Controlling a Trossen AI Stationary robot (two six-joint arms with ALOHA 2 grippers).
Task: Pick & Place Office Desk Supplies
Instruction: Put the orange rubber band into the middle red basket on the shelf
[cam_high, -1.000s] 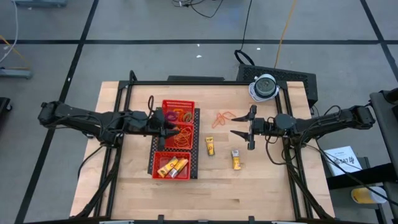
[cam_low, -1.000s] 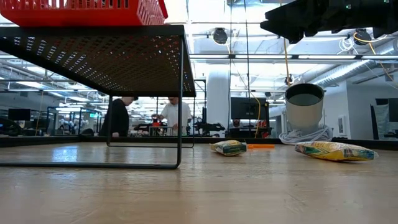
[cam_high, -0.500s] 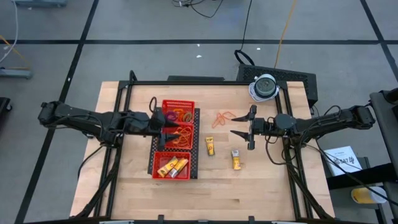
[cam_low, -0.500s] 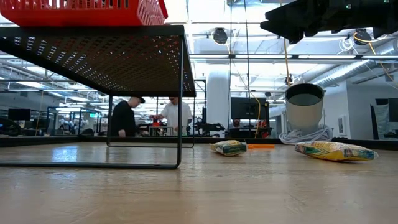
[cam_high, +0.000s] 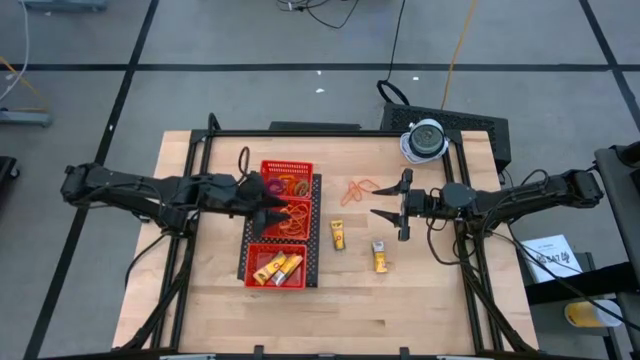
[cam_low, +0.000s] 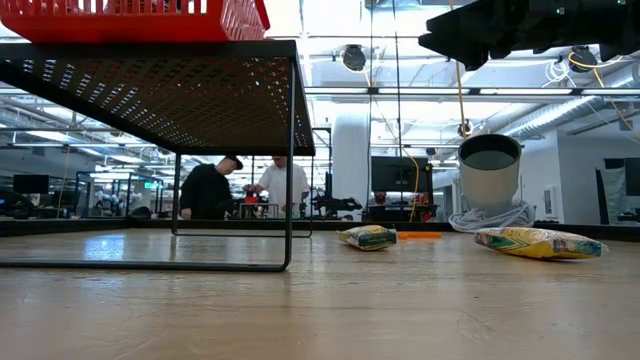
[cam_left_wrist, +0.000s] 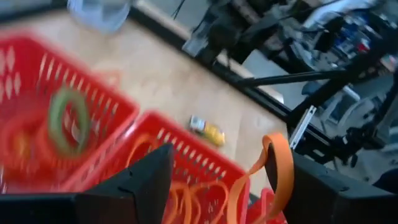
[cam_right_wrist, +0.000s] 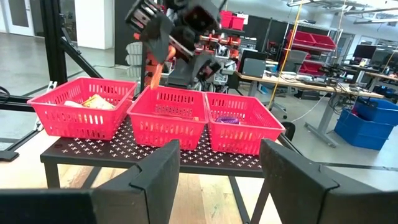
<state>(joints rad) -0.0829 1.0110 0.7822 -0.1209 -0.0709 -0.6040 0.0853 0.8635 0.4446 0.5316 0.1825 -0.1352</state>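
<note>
My overhead camera looks straight down on the whole table (cam_high: 200, 300) and both arms. My low camera sits at table-top height, looking level under the black stand (cam_low: 200, 110) into the room. The left wrist camera hangs close above the red baskets (cam_left_wrist: 186, 149). The right wrist camera faces those same baskets (cam_right_wrist: 168, 115) side-on from well apart.

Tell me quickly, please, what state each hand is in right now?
Left hand: open above the red tray, an orange rubber band hanging from one finger.
Right hand: open, empty.
</note>
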